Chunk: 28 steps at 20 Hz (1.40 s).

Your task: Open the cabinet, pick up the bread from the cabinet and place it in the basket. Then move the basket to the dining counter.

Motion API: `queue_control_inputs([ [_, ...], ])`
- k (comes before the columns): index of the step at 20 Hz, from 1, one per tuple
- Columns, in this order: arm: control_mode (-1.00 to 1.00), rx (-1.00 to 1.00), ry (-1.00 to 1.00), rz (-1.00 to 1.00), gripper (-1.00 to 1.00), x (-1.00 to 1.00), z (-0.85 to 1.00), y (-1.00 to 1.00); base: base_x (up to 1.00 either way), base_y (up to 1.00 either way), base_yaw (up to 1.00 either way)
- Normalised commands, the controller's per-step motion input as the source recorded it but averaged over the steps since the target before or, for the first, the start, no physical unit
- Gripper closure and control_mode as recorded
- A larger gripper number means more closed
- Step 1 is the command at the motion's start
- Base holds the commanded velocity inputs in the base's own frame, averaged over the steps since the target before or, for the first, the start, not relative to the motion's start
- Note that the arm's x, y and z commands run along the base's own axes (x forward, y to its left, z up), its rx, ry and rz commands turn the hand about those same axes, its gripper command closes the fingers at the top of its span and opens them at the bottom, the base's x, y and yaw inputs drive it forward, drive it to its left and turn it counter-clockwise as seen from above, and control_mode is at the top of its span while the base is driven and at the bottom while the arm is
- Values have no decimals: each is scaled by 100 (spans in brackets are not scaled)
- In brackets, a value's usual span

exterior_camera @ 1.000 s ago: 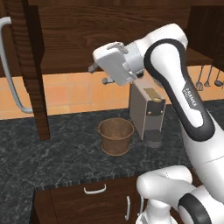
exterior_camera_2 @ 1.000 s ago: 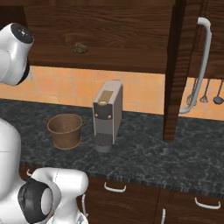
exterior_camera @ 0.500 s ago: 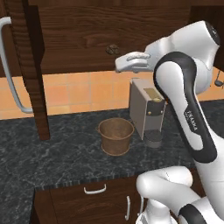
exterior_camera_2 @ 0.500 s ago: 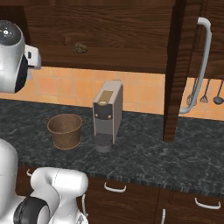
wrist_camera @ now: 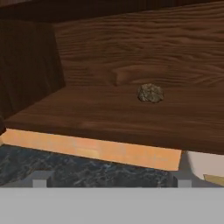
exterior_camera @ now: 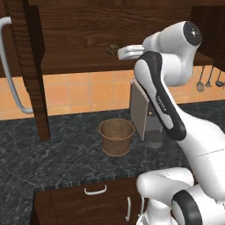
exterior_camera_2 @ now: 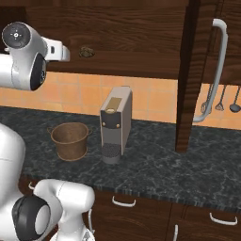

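Note:
The cabinet (exterior_camera: 79, 61) stands open, its two doors swung out to either side. The bread (exterior_camera: 113, 48), a small brown lump, lies on the cabinet shelf (exterior_camera_2: 136, 59), towards the back. My gripper (exterior_camera: 119, 52) is level with the shelf's front edge, just right of the bread in the left base view, and points into the cabinet. Its jaws stand open and hold nothing. In the hand view the bread (wrist_camera: 150, 93) sits ahead, slightly right of centre, beyond my gripper (wrist_camera: 109, 181). The basket (exterior_camera: 116, 136) stands empty on the black worktop below. The dining counter is out of view.
A grey coffee machine (exterior_camera: 140, 110) stands right of the basket (exterior_camera_2: 70, 140). The open doors, with long silver handles (exterior_camera: 9, 70) (exterior_camera_2: 214, 70), jut out on both sides. Kitchen utensils (exterior_camera_2: 219, 101) hang on the tiled wall. Drawers run under the worktop (exterior_camera_2: 155, 164).
My hand has risen from above the coffee machine to shelf height and turned level, pointing into the cabinet at the bread. The jaws have stayed open.

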Motion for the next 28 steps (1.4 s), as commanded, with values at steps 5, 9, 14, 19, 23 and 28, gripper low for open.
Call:
queue_control_inputs([
  [5,-100,0,0,-10,-100,77,-1,-34,0,0,0],
  [9,-100,0,0,-6,-100,56,-35,-17,0,0,0],
  [14,-100,0,2,-8,-100,74,-6,-11,0,0,0],
  [19,-100,0,0,-6,-100,93,0,0,0,0,0],
  [23,-100,0,1,-2,-100,65,0,9,0,0,0],
  [28,-100,0,5,0,-100,55,0,17,0,0,0],
])
